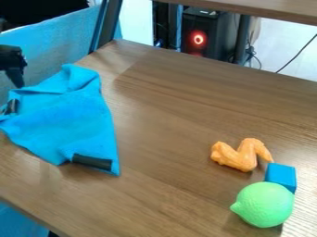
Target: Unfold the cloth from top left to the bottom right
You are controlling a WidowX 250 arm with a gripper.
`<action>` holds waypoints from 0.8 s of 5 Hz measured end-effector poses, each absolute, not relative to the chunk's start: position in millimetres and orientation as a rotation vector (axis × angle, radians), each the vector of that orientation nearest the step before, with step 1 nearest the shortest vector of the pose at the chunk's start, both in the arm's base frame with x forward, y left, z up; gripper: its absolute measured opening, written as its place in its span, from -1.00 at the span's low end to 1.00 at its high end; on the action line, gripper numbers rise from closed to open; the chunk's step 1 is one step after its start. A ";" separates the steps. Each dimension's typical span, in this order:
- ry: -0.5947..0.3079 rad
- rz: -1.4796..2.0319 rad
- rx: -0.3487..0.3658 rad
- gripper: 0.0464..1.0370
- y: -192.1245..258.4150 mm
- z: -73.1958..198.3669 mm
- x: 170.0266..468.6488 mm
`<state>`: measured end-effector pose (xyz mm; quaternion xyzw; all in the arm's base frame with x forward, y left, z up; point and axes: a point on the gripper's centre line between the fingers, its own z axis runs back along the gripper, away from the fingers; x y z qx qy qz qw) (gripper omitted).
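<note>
So, blue cloth (68,115): we see it at the left of the frame, loosely folded into a rough triangle, with a raised fold (80,75) near its top
Lower corner: we note a dark strip (92,161) there, and a second dark strip (11,106) by the frame's left edge
Step in hand: we judge it to be getting hold of the upper-left part, with the unfolding itself yet to be done
Next move: we would set the gripper (17,83) on the top layer at the upper left, pinch that layer alone, lift it and lay it out toward the lower right
Gripper: upper left of the frame, pointing down beside the cloth's upper-left border; we cannot tell how wide it is set or whether it touches the fabric, and we make out nothing held in it
Risk: catching every layer could, we think, drag the cloth over the table (167,111)
Lower right: we see an orange toy wing (241,155), a blue block (281,175) and a green toy lemon (265,204), well apart from the cloth
</note>
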<state>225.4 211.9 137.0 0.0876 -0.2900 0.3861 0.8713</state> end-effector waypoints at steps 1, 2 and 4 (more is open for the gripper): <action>-0.609 0.813 0.176 0.93 218.3 124.4 224.8; -0.618 0.816 0.200 0.93 218.9 118.3 221.8; -0.574 0.816 0.219 0.93 220.7 102.2 225.1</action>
